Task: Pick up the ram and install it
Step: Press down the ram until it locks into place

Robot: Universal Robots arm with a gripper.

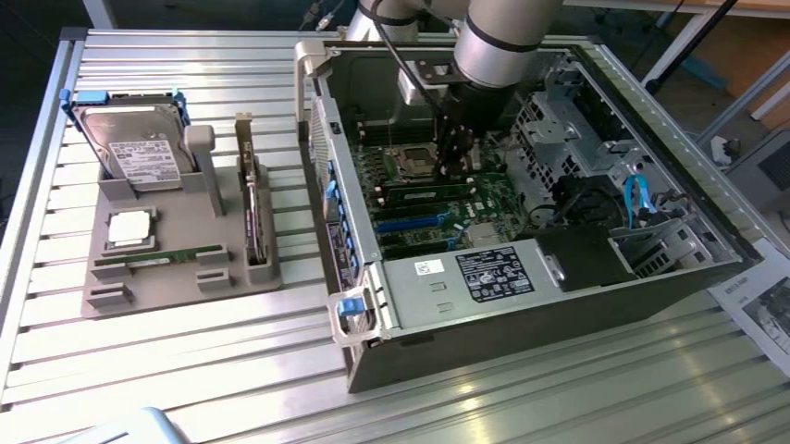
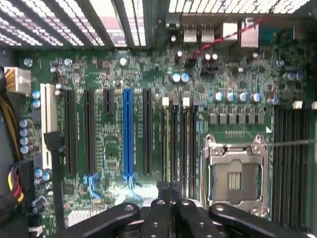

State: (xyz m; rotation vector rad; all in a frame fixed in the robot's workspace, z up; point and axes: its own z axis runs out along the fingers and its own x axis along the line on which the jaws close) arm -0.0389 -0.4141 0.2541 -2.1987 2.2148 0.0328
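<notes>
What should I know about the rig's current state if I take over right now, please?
Gripper: fingers shut, down inside the open computer case, tips at the memory slots beside the empty processor socket.
Ram stick: one green stick stands on edge in the grey tray, outside the case.
Done: arm brought to the slots. I cannot tell whether a stick is seated there.
Left: the tray's stick is not installed.

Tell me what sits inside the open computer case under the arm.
Inside the computer case: the green motherboard, an empty processor socket, a blue slot and memory slots. The shut tool covers the slots' near ends.
</notes>
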